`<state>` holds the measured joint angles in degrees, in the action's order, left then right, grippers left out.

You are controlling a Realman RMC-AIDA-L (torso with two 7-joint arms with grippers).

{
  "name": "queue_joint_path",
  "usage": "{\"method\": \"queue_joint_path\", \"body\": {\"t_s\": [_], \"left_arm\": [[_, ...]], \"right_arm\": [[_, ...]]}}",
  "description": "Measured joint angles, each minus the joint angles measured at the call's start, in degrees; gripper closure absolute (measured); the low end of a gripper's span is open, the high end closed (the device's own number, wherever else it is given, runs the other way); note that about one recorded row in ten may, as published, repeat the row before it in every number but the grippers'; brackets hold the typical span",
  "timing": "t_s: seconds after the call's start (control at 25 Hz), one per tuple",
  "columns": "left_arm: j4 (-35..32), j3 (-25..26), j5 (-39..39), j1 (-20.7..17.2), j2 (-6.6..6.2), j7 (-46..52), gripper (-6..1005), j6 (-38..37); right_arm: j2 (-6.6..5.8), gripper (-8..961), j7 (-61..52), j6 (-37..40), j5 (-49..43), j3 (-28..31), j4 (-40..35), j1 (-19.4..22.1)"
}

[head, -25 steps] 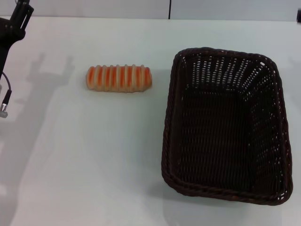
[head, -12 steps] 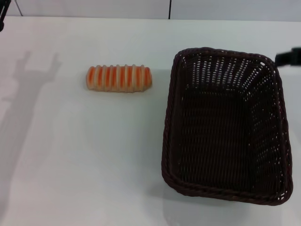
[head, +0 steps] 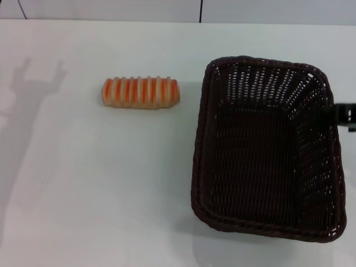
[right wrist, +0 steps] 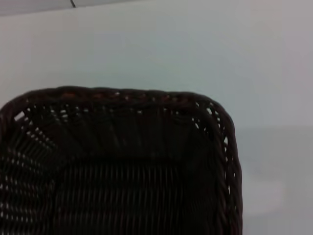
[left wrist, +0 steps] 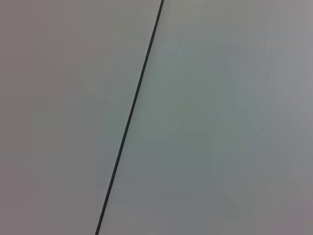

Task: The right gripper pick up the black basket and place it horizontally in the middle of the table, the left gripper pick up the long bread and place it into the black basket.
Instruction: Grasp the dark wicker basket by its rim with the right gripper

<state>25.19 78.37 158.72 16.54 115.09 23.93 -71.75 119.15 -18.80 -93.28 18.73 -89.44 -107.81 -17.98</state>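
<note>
**Right claw at the basket's edge**

Right claw (head: 346, 115) shows only as a dark sliver just beside the basket's (head: 267, 150) right rim; whether it is open or holding anything cannot be told. Left claw is out of view. The basket stands empty on the white table (head: 100, 183), lengthwise at its right side. To its left, apart, lies the bread (head: 140, 92), nothing between them.

Pale grey wall panels (head: 111, 8) at the back, a thin dark vertical seam (head: 200, 11) between them, a dark seam line (left wrist: 129, 117) slanting between plain pale panels in the left wrist view, a soft forked grey shadow (head: 30, 89), well apart from the vertical seam.
</note>
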Motion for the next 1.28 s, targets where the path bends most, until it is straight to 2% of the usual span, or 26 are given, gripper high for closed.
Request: {"method": "queue_joint_path", "body": {"t_s": [1.28], "left_arm": [[0.04, 0.56, 0.04, -0.07, 0.40, -0.03, 168, -0.50]], "right_arm": [[-0.03, 430, 1.09, 6.84, 2.27, -4.95, 10.74, -1.57]]}}
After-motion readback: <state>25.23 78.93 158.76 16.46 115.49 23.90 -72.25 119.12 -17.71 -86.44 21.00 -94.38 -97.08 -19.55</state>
